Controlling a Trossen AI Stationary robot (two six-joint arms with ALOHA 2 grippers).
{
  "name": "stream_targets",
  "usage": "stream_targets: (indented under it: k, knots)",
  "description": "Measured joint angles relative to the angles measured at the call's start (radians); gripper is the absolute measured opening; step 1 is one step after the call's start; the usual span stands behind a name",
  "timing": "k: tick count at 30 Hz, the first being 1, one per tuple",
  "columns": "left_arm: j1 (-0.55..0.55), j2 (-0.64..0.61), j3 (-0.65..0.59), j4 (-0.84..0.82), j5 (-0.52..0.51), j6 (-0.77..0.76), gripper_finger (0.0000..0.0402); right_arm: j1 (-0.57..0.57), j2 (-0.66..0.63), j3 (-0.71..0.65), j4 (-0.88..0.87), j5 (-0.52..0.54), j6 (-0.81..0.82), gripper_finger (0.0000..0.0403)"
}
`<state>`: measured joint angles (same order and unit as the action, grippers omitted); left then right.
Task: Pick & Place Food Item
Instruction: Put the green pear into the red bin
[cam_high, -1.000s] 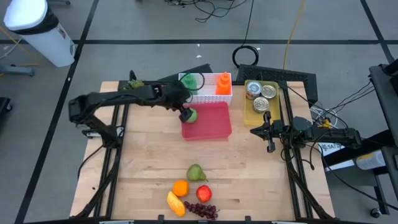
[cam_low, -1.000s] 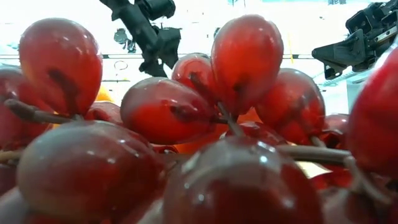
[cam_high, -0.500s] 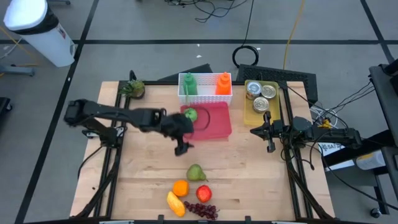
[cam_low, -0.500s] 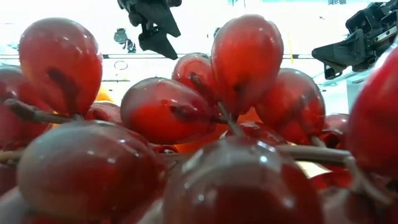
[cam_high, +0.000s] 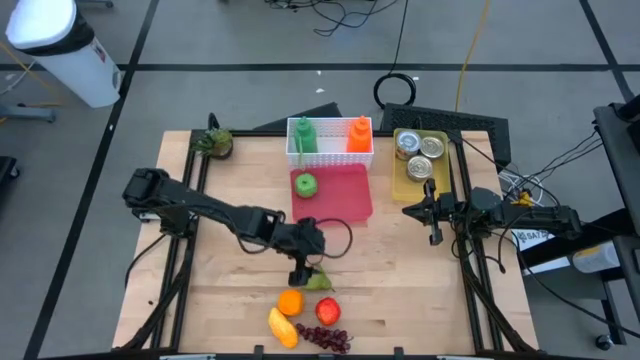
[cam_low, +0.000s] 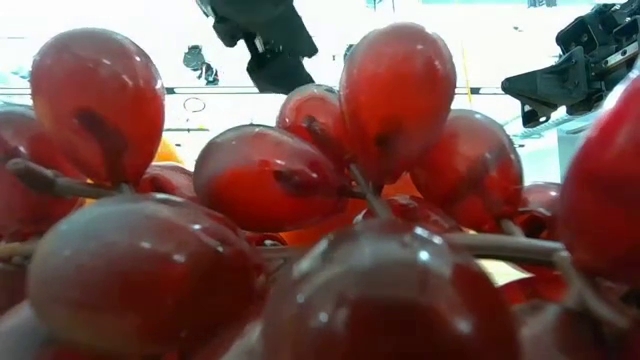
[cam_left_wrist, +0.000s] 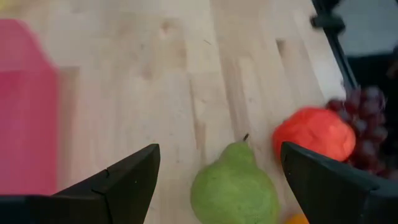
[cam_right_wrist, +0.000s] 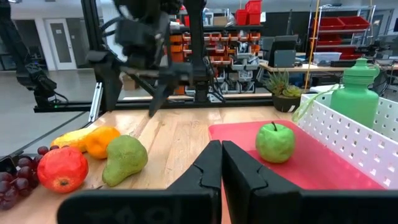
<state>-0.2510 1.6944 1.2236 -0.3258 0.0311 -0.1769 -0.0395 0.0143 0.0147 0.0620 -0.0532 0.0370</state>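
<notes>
The left pincer hangs over the front middle of the wooden desk, its two dark fingers spread wide with nothing between them. In the left wrist view the green pear lies just beyond the gap between those fingers, apart from both. From above, the pear sits at about 3 o'clock of the pincer, just beside it.

The other fruit is grouped close at the pear's 6 o'clock side: an orange at about 7 o'clock, a red apple at about 5 o'clock, a yellow banana farther toward the desk's front edge, and a bunch of dark red grapes at the very front. The grapes fill nearly the whole low view.

A green apple rests on the pink tray, near the tray's 10 o'clock corner, well apart from the left pincer. At the tray's 12 o'clock stands a white basket holding a green bottle and an orange bottle. At the tray's 3 o'clock side a yellow tray carries three cans.

The right pincer waits at the desk's right edge, its fingers pressed together on nothing.
</notes>
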Motion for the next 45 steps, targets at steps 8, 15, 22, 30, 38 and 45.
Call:
stream_targets:
  k: [8,15,22,30,38,45]
  knots:
    - [-0.047,0.093,0.0,-0.022,0.092,0.129,0.0344,0.0,0.0,0.0,0.0,0.0,0.0,0.0]
    - [-0.062,0.123,0.0,-0.018,0.038,0.123,0.0345,0.0,0.0,0.0,0.001,0.0,0.0,0.0]
    - [-0.063,0.159,0.001,-0.023,0.013,0.116,0.0345,0.0,0.0,0.0,0.001,0.0,0.0,0.0]
    - [-0.048,0.182,0.004,-0.037,0.018,0.075,0.0345,0.0,0.0,0.0,0.001,0.0,0.0,0.0]
    - [-0.027,0.19,0.003,-0.122,0.022,0.053,0.0313,0.0,0.0,-0.001,0.001,0.0,0.0,0.0]
    - [-0.01,0.194,0.001,-0.127,0.031,0.031,0.0245,0.0,0.0,-0.001,0.001,0.0,0.0,0.0]
